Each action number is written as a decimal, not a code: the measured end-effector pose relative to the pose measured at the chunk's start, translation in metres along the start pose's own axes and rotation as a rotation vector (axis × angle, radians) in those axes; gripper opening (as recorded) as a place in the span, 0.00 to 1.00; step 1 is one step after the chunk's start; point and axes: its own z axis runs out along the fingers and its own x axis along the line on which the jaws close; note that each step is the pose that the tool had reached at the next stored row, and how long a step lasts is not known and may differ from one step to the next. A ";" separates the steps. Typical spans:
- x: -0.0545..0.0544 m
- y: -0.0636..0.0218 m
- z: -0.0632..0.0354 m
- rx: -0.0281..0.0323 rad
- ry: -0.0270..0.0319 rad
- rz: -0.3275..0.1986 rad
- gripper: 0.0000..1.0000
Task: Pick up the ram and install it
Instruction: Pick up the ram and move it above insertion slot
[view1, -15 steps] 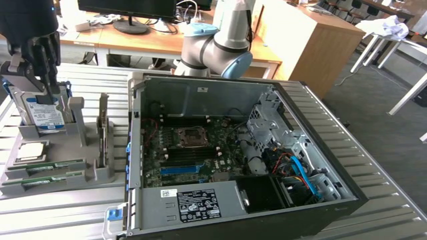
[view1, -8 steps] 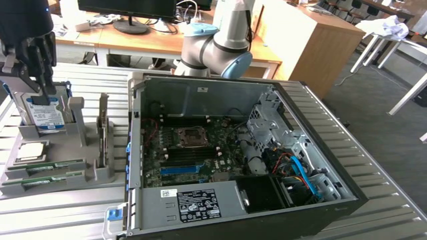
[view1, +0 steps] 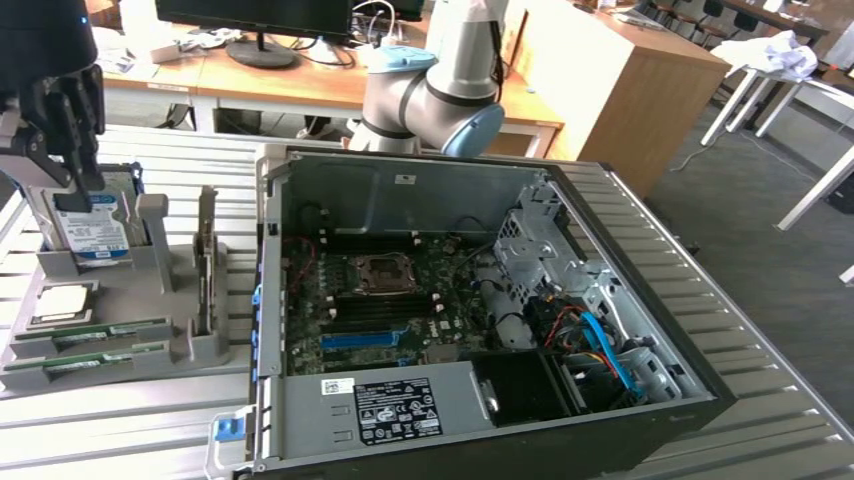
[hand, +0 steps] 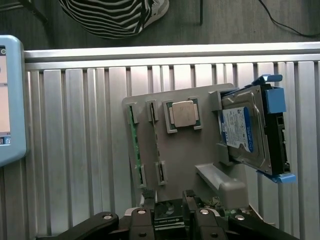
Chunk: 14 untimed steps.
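Two green ram sticks lie in the slots of a grey holder (view1: 200, 350) at the exterior view's left: one ram (view1: 94, 334) and, just in front of it, its twin (view1: 83, 363). In the wrist view a ram (hand: 133, 142) shows edge-on as a thin green strip in the holder (hand: 175, 155). My gripper (view1: 74, 185) hangs open above the edge of the holder, to one side of the hard drive (view1: 83, 225), with nothing between its fingers. The wrist view has the gripper (hand: 167, 200) over the holder's edge, apart from the ram sticks.
An open computer case (view1: 641, 300) with its motherboard (view1: 380, 310) stands beside the holder on the slatted metal table (view1: 120, 420). A square silver processor (view1: 64, 303) sits in the holder. A person in a striped garment (hand: 110, 17) stands past the table edge. A blue-framed device (hand: 10, 100) lies near.
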 end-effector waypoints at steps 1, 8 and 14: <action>0.000 0.0008 0.0002 0.0000 0.0001 0.000 0.36; 0.001 0.0065 0.0018 0.0001 0.0000 0.000 0.36; 0.001 0.0134 0.0031 0.0003 0.0000 0.000 0.36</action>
